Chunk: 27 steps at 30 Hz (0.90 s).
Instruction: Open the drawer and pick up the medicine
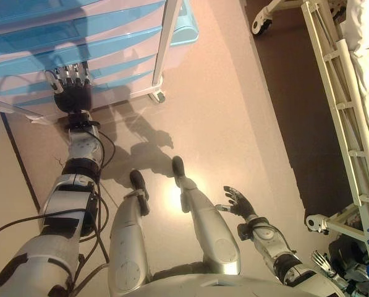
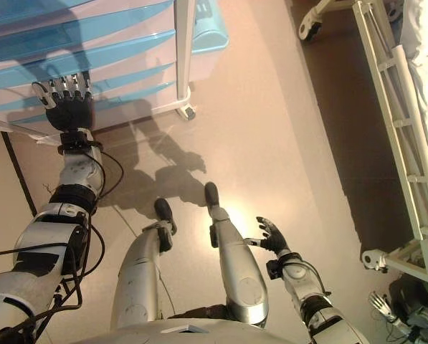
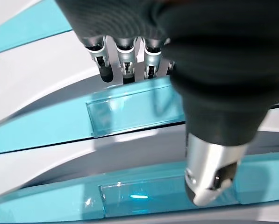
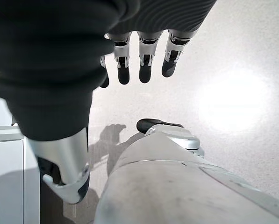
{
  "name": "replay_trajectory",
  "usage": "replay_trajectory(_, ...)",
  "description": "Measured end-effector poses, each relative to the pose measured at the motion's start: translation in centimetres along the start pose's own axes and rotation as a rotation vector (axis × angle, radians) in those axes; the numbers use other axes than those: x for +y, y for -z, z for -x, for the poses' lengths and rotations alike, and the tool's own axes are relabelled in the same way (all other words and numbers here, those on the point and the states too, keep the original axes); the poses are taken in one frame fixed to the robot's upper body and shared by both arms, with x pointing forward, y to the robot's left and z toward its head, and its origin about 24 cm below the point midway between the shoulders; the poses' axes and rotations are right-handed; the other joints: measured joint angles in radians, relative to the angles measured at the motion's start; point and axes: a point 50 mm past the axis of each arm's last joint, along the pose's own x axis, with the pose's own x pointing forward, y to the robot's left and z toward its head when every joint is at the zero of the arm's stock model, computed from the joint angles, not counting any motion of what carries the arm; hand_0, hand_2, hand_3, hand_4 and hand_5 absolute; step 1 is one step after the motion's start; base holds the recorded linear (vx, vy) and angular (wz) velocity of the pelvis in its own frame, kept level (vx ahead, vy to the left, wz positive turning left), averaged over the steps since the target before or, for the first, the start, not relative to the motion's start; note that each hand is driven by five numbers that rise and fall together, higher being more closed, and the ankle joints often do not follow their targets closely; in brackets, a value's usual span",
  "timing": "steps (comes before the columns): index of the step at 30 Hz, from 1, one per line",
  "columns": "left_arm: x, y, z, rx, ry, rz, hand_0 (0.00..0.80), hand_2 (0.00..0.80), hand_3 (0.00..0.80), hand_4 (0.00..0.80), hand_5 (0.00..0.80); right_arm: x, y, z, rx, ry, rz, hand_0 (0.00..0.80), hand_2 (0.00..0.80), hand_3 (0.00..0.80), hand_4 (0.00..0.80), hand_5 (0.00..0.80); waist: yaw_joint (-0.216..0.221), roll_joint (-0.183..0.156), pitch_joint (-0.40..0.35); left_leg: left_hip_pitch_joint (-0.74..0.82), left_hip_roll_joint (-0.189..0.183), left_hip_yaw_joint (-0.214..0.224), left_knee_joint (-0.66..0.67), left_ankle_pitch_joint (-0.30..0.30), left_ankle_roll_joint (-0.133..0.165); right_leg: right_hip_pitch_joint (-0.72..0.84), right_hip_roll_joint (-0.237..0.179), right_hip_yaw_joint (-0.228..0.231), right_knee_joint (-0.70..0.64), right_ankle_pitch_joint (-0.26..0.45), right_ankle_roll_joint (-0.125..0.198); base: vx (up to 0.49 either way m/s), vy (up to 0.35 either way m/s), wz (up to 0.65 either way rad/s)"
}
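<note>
Nearest, the right hand (image 1: 238, 202) hangs low by the robot's side over the floor (image 1: 233, 111), its fingers (image 4: 145, 60) straight and relaxed, holding nothing; it looks idle.

Further out, the left hand (image 1: 73, 94) is stretched forward to the drawer cabinet (image 1: 79, 43), a white unit with blue translucent drawer fronts that stands on castors. Its fingers (image 3: 125, 60) are straight and spread narrowly, their tips reaching the front of a lower drawer (image 3: 130, 112) at the clear handle recess, not yet hooked or curled round anything as far as the wrist view shows.

By my judgement the task is at its very start: every drawer front lies flush and closed, so the pull is still to do, then the reach inside. The medicine is not visible anywhere; it is presumably inside a closed drawer.

To the far right a bed frame (image 1: 339, 93) on wheels runs along the floor.

No writing or labels can be read on the drawers.
</note>
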Motion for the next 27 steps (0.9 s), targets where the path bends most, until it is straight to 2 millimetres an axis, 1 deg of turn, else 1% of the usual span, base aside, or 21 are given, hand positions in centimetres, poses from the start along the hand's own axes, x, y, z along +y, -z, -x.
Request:
replay_trajectory(1,0.0,0.1,0.2,0.009,0.019,-0.007,0.800,0.800,0.800,0.800,0.800,0.0,0.1,0.0,0.003,0.001,0.000,0.000,0.000,0.000,0.000,0.000,0.001,0.000,0.000,-0.001,-0.001,-0.003,0.000,0.003,0.006,0.000,0.000,-0.003,0.000,0.000,0.000,-0.004,-0.018,0.05)
replay_trajectory(4,0.0,0.4,0.6,0.036,0.040,-0.017,0.800,0.800,0.800,0.800,0.800,-0.1,0.0,0.0,0.001,0.001,0.000,0.000,0.000,0.000,0.000,0.000,0.008,0.000,0.000,0.002,-0.004,-0.011,-0.004,0.004,0.007,0.005,-0.002,-0.009,-0.003,0.000,-0.001,0.013,-0.023,0.04)
replay_trajectory(6,0.4,0.3,1.1,0.051,0.033,-0.025,0.800,0.800,0.800,0.800,0.800,-0.1,0.0,0.0,0.001,0.000,0.000,0.000,0.000,0.000,0.000,0.000,0.008,0.002,0.001,0.016,-0.012,-0.024,-0.017,0.005,0.008,0.013,-0.007,-0.012,-0.003,0.000,-0.001,0.000,0.000,0.00)
replay_trajectory(8,1.6,0.0,3.0,0.104,-0.001,-0.057,0.800,0.800,0.800,0.800,0.800,-0.1,0.2,0.1,0.009,-0.003,0.005,0.000,0.000,0.000,0.000,0.000,0.010,0.004,0.003,0.060,-0.017,-0.030,-0.043,0.006,0.010,0.045,-0.012,-0.020,-0.005,0.000,-0.001,0.015,-0.009,-0.01)
replay_trajectory(9,2.2,0.0,4.2,0.144,-0.021,-0.062,0.800,0.800,0.800,0.800,0.800,0.0,0.2,0.1,0.009,-0.008,0.013,0.000,0.000,0.000,0.000,0.000,0.012,0.006,0.004,0.088,-0.022,-0.036,-0.062,0.008,0.011,0.072,-0.016,-0.038,-0.014,-0.001,-0.001,0.027,-0.031,0.08)
replay_trajectory(10,2.7,0.2,5.3,0.193,-0.040,-0.059,0.800,0.800,0.800,0.800,0.800,-0.1,0.3,0.2,0.019,-0.010,0.023,0.000,0.000,0.000,0.000,0.000,0.018,0.006,0.004,0.115,-0.032,-0.047,-0.085,0.015,0.011,0.094,-0.021,-0.046,-0.023,-0.001,-0.001,0.038,-0.040,0.17)
replay_trajectory(13,3.8,1.1,9.2,0.356,-0.080,-0.029,0.800,0.800,0.800,0.800,0.800,-0.2,0.7,0.4,0.035,-0.015,0.037,0.000,0.000,0.000,0.000,0.000,0.046,0.009,0.006,0.198,-0.061,-0.068,-0.177,0.049,0.010,0.166,-0.042,-0.071,-0.070,-0.003,-0.001,0.057,-0.045,0.28)
replay_trajectory(16,4.9,2.1,13.9,0.474,-0.139,0.047,0.800,0.800,0.800,0.800,0.800,0.0,0.6,0.4,0.033,-0.031,0.061,0.000,0.000,0.000,0.000,0.000,0.077,0.016,0.011,0.273,-0.080,-0.120,-0.241,0.074,-0.001,0.250,-0.052,-0.107,-0.111,-0.016,-0.003,0.043,-0.103,0.41)
replay_trajectory(17,5.3,2.7,15.9,0.493,-0.180,0.092,0.800,0.800,0.800,0.800,0.800,0.1,0.6,0.5,0.034,-0.036,0.074,0.000,0.000,0.000,0.000,0.000,0.087,0.017,0.011,0.306,-0.087,-0.138,-0.268,0.085,-0.008,0.285,-0.057,-0.124,-0.131,-0.025,-0.007,0.031,-0.136,0.46)
replay_trajectory(18,5.5,3.3,17.9,0.502,-0.216,0.142,0.800,0.800,0.800,0.800,0.800,0.2,0.5,0.4,0.032,-0.039,0.080,0.000,0.000,0.000,0.000,0.000,0.097,0.018,0.012,0.328,-0.090,-0.155,-0.286,0.090,-0.011,0.315,-0.058,-0.138,-0.147,-0.033,-0.008,0.042,-0.155,0.55)
replay_trajectory(19,5.6,3.8,19.6,0.499,-0.252,0.182,0.800,0.800,0.800,0.800,0.800,0.2,0.6,0.4,0.037,-0.036,0.082,0.000,0.000,0.000,0.000,0.000,0.101,0.020,0.013,0.350,-0.092,-0.176,-0.301,0.098,-0.022,0.344,-0.058,-0.154,-0.163,-0.035,-0.010,0.023,-0.148,0.58)
replay_trajectory(20,5.6,4.4,21.4,0.502,-0.283,0.218,0.800,0.800,0.800,0.800,0.800,0.0,0.4,0.4,0.031,-0.027,0.076,0.000,0.000,0.000,0.000,0.000,0.120,0.024,0.016,0.363,-0.091,-0.204,-0.314,0.104,-0.030,0.366,-0.054,-0.171,-0.170,-0.043,-0.015,0.033,-0.137,0.55)
replay_trajectory(22,5.7,4.7,24.3,0.508,-0.342,0.280,0.800,0.800,0.800,0.800,0.800,-0.3,0.4,0.3,0.042,-0.011,0.064,0.000,0.000,0.000,0.000,0.000,0.155,0.027,0.017,0.391,-0.084,-0.230,-0.338,0.118,-0.047,0.396,-0.044,-0.188,-0.178,-0.053,-0.029,0.014,-0.120,0.51)
replay_trajectory(23,5.9,4.3,25.9,0.532,-0.379,0.297,0.800,0.800,0.800,0.800,0.800,-0.6,0.4,0.3,0.045,-0.001,0.056,0.000,0.000,0.000,0.000,0.000,0.169,0.031,0.017,0.400,-0.082,-0.253,-0.342,0.124,-0.056,0.417,-0.043,-0.206,-0.180,-0.063,-0.035,0.010,-0.134,0.81)
replay_trajectory(24,6.2,4.3,26.4,0.570,-0.407,0.304,0.800,0.800,0.800,0.800,0.800,-1.0,0.6,0.5,0.054,0.010,0.063,0.000,0.000,0.000,0.000,0.000,0.172,0.042,0.015,0.408,-0.081,-0.275,-0.353,0.136,-0.072,0.438,-0.042,-0.229,-0.181,-0.074,-0.040,-0.008,-0.103,0.96)
replay_trajectory(25,6.5,4.1,26.9,0.599,-0.440,0.311,0.800,0.800,0.800,0.800,0.800,-1.4,0.6,0.5,0.062,0.026,0.059,0.000,0.000,0.000,0.000,0.000,0.180,0.054,0.014,0.414,-0.078,-0.276,-0.363,0.152,-0.095,0.454,-0.040,-0.238,-0.178,-0.084,-0.044,0.001,-0.099,0.92)
replay_trajectory(26,6.8,4.0,27.3,0.611,-0.466,0.322,0.800,0.800,0.800,0.800,0.800,-1.8,0.8,0.6,0.074,0.041,0.055,0.000,0.000,0.000,0.000,0.000,0.196,0.073,0.007,0.427,-0.069,-0.274,-0.375,0.159,-0.106,0.468,-0.036,-0.256,-0.174,-0.094,-0.048,-0.028,-0.088,0.63)
replay_trajectory(27,7.1,3.6,28.4,0.610,-0.514,0.329,0.800,0.800,0.800,0.800,0.800,-2.1,0.9,0.7,0.079,0.048,0.056,0.000,0.000,0.000,0.000,0.000,0.211,0.089,-0.004,0.436,-0.062,-0.273,-0.377,0.159,-0.106,0.478,-0.027,-0.262,-0.170,-0.104,-0.056,-0.035,-0.086,0.38)
